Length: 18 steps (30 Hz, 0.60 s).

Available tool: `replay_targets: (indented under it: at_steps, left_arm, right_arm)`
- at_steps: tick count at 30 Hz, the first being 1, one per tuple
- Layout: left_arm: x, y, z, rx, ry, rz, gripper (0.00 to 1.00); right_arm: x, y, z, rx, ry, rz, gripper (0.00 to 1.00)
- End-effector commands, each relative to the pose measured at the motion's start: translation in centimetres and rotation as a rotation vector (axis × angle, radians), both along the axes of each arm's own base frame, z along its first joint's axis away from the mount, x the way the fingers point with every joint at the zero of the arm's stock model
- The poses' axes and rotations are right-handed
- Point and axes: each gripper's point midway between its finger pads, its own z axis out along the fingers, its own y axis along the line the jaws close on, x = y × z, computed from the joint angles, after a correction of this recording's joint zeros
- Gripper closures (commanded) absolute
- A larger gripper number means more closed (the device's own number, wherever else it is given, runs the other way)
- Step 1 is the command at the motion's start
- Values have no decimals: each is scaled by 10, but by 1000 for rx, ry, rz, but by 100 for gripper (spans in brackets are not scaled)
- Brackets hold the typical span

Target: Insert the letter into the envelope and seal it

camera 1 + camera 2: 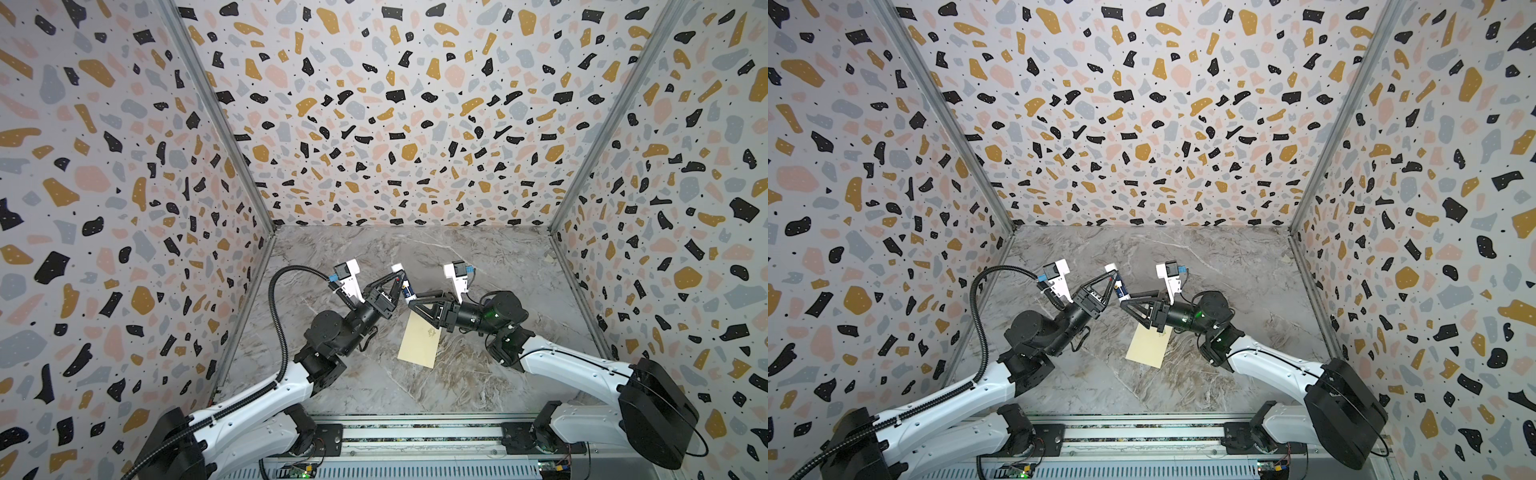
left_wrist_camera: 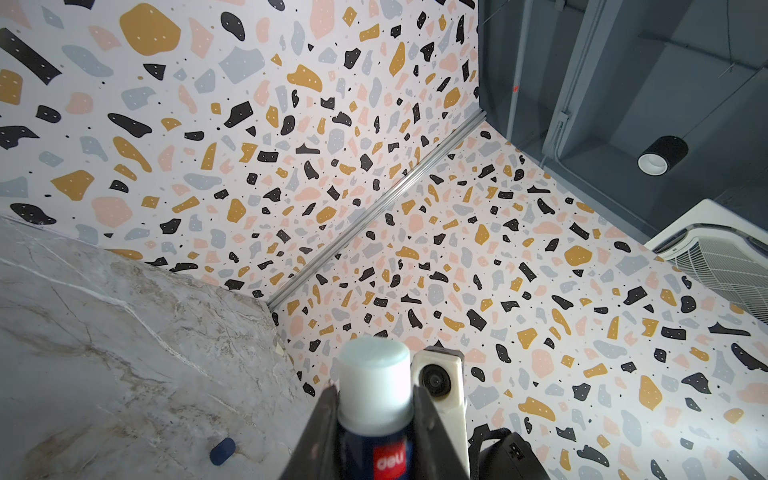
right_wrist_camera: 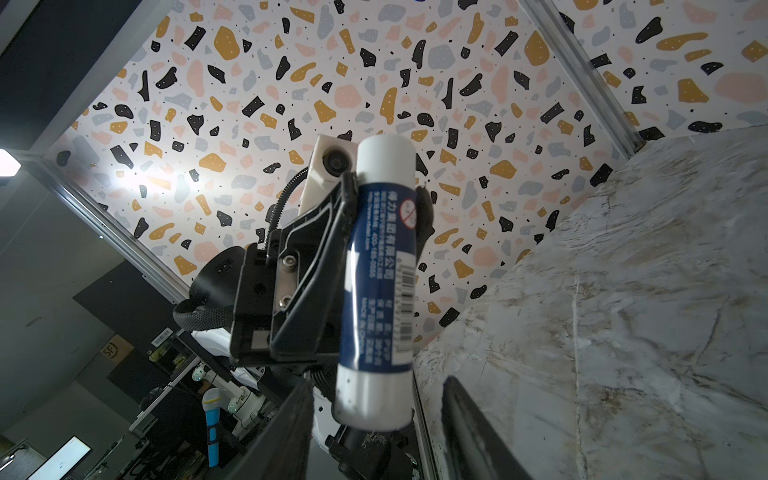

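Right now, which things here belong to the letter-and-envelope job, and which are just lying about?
Belongs: envelope on the table; glue stick in the left gripper, right gripper open round its end.
Lying about: small dark blue oval bit on the table; purpose unclear.

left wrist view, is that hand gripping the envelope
No, the left hand is clamped on a blue glue stick with a white end, not on any paper.
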Motion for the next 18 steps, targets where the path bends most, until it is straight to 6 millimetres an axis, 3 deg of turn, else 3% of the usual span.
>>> replay_targets:
  at_steps: [1,12,18]
  left_arm:
    - [-9,5,34,-82,-81,-16,100]
    - [-10,5,31,-87,-76,-21,100]
    - [-9,4,28,-82,-70,-22,100]
  right_arm:
    - [-1,-3,28,68,-53,-2,51]
    - [2,-3,30,78,-50,-14,59]
    - [3,-3,31,81,-48,-21,70]
